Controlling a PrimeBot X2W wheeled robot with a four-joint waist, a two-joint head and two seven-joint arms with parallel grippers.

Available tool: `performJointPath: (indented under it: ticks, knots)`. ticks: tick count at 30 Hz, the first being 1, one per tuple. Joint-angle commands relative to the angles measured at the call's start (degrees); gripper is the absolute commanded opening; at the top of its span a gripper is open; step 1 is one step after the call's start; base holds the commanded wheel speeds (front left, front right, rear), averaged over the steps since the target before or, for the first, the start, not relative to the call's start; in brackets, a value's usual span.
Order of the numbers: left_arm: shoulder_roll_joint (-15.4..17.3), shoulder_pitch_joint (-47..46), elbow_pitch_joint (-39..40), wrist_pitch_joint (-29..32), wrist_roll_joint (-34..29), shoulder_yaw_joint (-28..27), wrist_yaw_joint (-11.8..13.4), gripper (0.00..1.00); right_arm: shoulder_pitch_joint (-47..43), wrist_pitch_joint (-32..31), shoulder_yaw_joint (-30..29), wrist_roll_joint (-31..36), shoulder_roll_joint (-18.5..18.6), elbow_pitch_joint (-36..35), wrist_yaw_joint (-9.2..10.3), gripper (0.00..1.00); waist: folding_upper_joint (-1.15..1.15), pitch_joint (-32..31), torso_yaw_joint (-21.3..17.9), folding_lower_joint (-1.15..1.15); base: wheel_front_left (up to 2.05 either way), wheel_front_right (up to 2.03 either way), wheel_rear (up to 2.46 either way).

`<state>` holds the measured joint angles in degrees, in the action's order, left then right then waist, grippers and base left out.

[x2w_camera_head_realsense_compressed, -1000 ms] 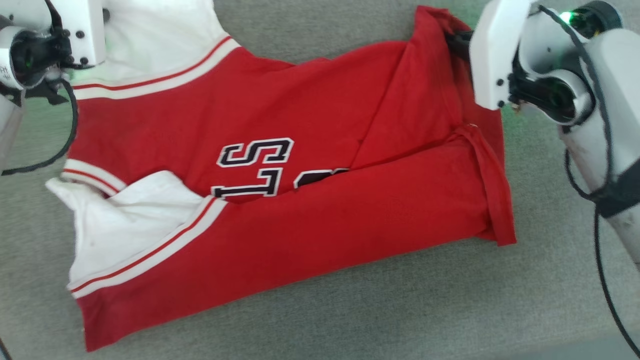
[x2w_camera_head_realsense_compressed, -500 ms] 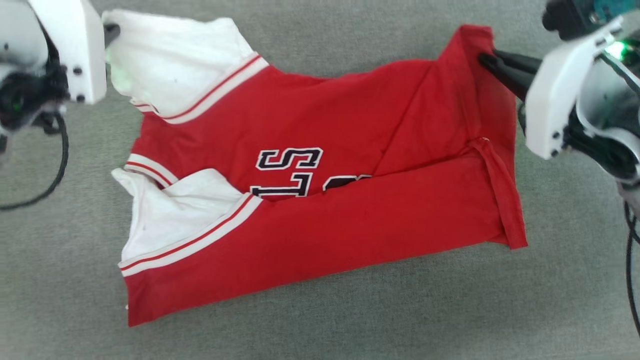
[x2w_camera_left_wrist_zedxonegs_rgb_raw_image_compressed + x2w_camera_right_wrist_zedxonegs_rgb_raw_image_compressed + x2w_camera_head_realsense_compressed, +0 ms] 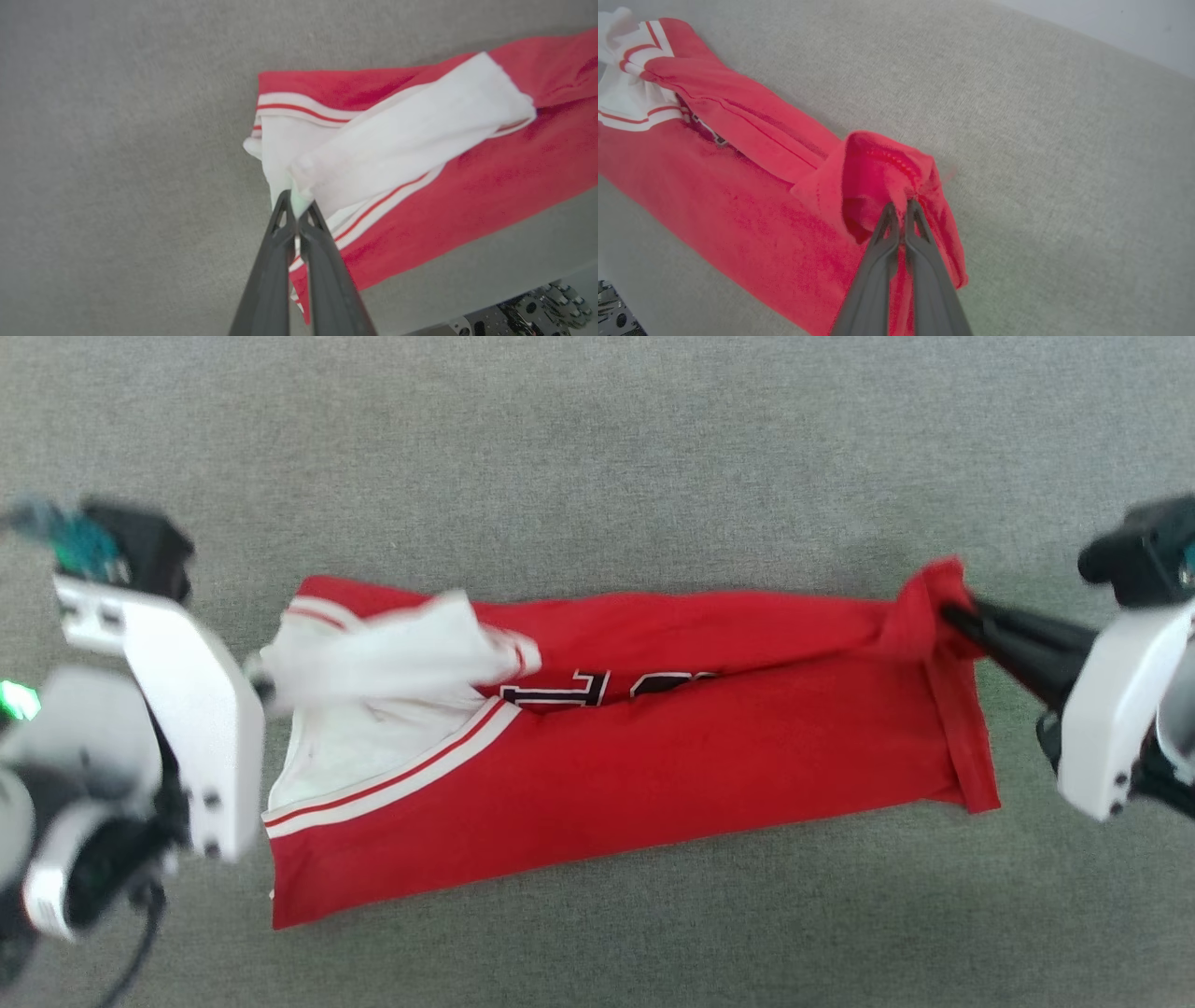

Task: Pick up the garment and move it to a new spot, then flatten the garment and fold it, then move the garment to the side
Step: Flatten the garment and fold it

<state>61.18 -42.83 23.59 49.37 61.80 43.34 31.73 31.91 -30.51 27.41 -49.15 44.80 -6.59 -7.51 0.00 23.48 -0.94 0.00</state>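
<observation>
Both grippers hold opposite ends of the garment (image 3: 616,775) as it lies stretched between them on the grey padded surface (image 3: 597,457). The left gripper (image 3: 295,211) has its jaws pressed together on the edge of a white sleeve (image 3: 406,126). The right gripper (image 3: 901,209) is closed just as tightly on a bunched red hem corner (image 3: 878,172). A raised flap runs from one set of fingertips to the other, and the rest of the shirt lies flat just beneath and beside them. The main risk appears to be slippage: each grip looks like a thin bite at the very tips, so any further pull apart could tug the sleeve free on the left. The sleeve hangs loose ahead of the left fingers and may land crumpled rather than flat. The wad gathered at the right tips could set down as a lump, and uneven lowering would likely skew the fold. In the head view, motion blur smears the spot where sleeve and left fingertips meet. The chest lettering (image 3: 607,689) is mostly covered by the flap. How many layers each gripper has caught cannot be told, and the right arm is cut off at the frame edge.
</observation>
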Motion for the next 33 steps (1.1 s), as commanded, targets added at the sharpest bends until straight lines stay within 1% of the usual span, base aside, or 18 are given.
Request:
performJointPath:
  ticks: [1,3,5,6,10,11,12,13,14,15,16,17,21,23,27,30,33]
  knots:
    - [0.21,1.29,0.49,-0.36,0.96,0.03,0.82,0.0,-1.09,-0.12,-0.47,-0.27,0.0,-0.36,0.05,0.0,0.0,0.02,0.01,0.0,0.0,0.0,0.0]
    - [0.83,4.47,2.75,-0.86,1.28,0.75,2.79,0.0,-4.43,-0.51,-1.8,-1.01,-0.27,-1.1,0.05,0.0,0.0,0.02,0.07,0.0,0.0,0.0,0.0]
    - [0.89,7.35,3.04,-1.62,1.77,1.67,3.62,0.0,-7.02,-0.7,-3.03,-1.11,-1.08,-1.11,0.05,0.0,0.0,-0.02,0.04,0.0,0.0,0.0,0.0]
    - [0.18,8.7,2.68,-2.1,2.65,2.15,3.53,0.0,-8.14,-0.95,-3.12,-1.02,-1.51,-0.93,0.05,0.0,0.0,-0.04,0.02,0.0,0.0,0.0,0.0]
    - [-2.58,11.99,-2.09,-3.73,4.9,3.35,1.54,0.0,-10.58,-1.38,-2.96,-0.89,-4.26,1.37,0.05,0.0,0.0,-0.45,-0.23,0.0,0.0,0.0,0.0]
    - [-3.12,12.41,-3.74,-4.32,4.66,3.57,0.73,0.0,-10.71,-1.31,-3.03,-0.58,-4.92,2.18,0.05,0.04,0.0,-0.56,-0.31,0.0,0.0,0.0,0.0]
    - [-4.08,12.69,-5.25,-5.07,5.15,3.42,0.13,0.0,-10.82,-1.06,-3.16,-0.35,-5.67,2.82,0.05,0.38,0.0,-0.69,-0.35,0.0,0.0,0.0,0.0]
    - [-4.78,12.97,-6.79,-5.74,5.49,3.35,-0.53,0.05,-11.05,-1.14,-3.12,0.0,-6.26,3.37,0.05,0.91,0.0,-0.84,-0.45,0.0,0.0,0.0,0.0]
    - [-5.06,13.06,-8.02,-6.49,5.18,3.44,-1.41,0.43,-11.39,-1.38,-3.32,-0.19,-6.81,3.91,0.05,1.0,0.0,-0.95,-0.52,0.0,0.0,0.0,0.0]
    - [-5.55,13.12,-9.03,-7.75,5.05,3.05,-2.03,1.0,-11.63,-1.39,-3.82,-0.76,-7.56,4.15,0.05,1.0,0.0,-1.09,-0.59,0.0,0.0,0.0,0.0]
    - [-6.05,13.36,-9.91,-8.92,5.27,2.57,-2.49,1.0,-11.96,-1.61,-4.54,-1.54,-8.28,4.2,0.05,1.0,0.0,-1.24,-0.7,0.0,0.0,0.0,0.0]
    - [-6.35,14.09,-10.88,-11.67,5.01,1.64,-3.47,1.0,-12.73,-2.4,-5.92,-2.56,-8.99,3.82,0.05,1.0,0.0,-1.57,-1.03,0.0,0.0,0.0,0.0]
    - [-6.14,15.57,-10.4,-18.26,4.16,-0.72,-5.37,1.0,-14.78,-4.44,-9.91,-4.63,-9.83,2.93,0.04,1.0,0.0,-2.04,-1.31,0.0,0.0,0.0,0.0]
    - [-6.15,16.57,-10.03,-22.34,3.47,-2.09,-6.32,1.0,-15.37,-5.33,-12.58,-4.27,-9.64,3.03,0.05,1.0,0.0,-2.11,-1.24,0.0,0.0,0.0,0.0]
    - [-6.44,18.45,-9.57,-30.27,1.79,-4.11,-8.24,1.0,-15.87,-7.4,-16.58,-4.78,-10.9,2.84,0.04,1.0,0.0,-1.9,-0.68,0.0,0.0,0.0,0.0]
    - [-7.25,19.95,-9.82,-36.17,0.08,-5.03,-9.78,1.0,-14.71,-9.17,-17.97,-4.02,-12.09,3.81,0.04,1.0,0.0,-1.58,-0.08,0.0,0.0,0.0,0.0]
    - [-8.19,21.39,-10.86,-41.53,-1.04,-5.71,-11.02,1.0,-13.21,-11.71,-17.57,-3.99,-13.32,5.57,0.04,1.0,0.0,-1.35,0.67,0.0,0.0,0.0,0.0]
